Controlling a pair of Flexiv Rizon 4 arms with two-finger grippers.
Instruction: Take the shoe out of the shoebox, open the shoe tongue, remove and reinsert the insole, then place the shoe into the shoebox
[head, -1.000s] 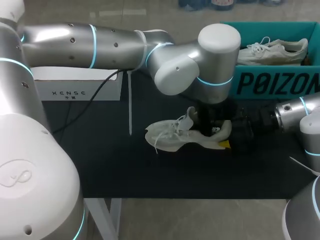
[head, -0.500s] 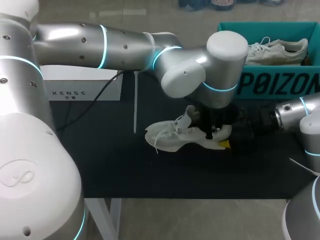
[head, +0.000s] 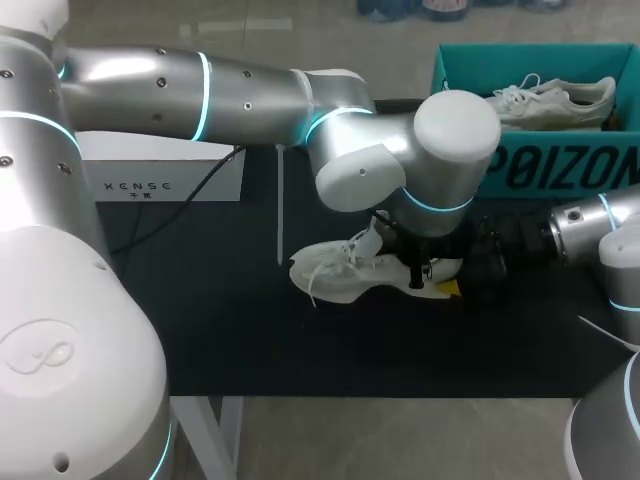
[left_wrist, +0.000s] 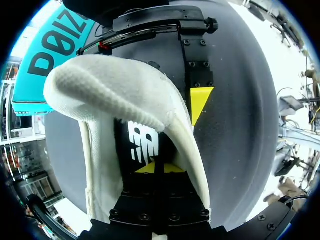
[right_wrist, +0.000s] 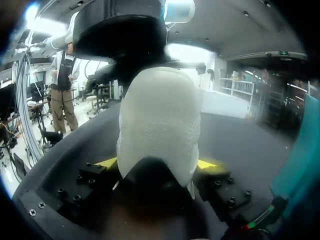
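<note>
A white shoe (head: 335, 275) lies on the black mat, toe pointing left. My left arm reaches over it, and my left gripper (head: 415, 276) is down inside the shoe's opening. In the left wrist view the fingers of my left gripper (left_wrist: 155, 169) are pressed together on the heel end of the black insole (left_wrist: 142, 142), under the white heel collar (left_wrist: 110, 85). My right gripper (head: 449, 272) comes in from the right. The shoe's heel (right_wrist: 157, 120) sits between its yellow fingertips (right_wrist: 207, 164), which touch it on both sides.
The teal shoebox (head: 545, 165) stands at the back right with a second white shoe (head: 550, 100) in it. A white box (head: 160, 178) sits at the back left, with a black cable beside it. A thin white strip (head: 280, 210) hangs from my left arm.
My left gripper has closed inside the shoe, and the left arm's wrist has shifted slightly right and down over the heel. The right arm and the shoe have stayed put.
</note>
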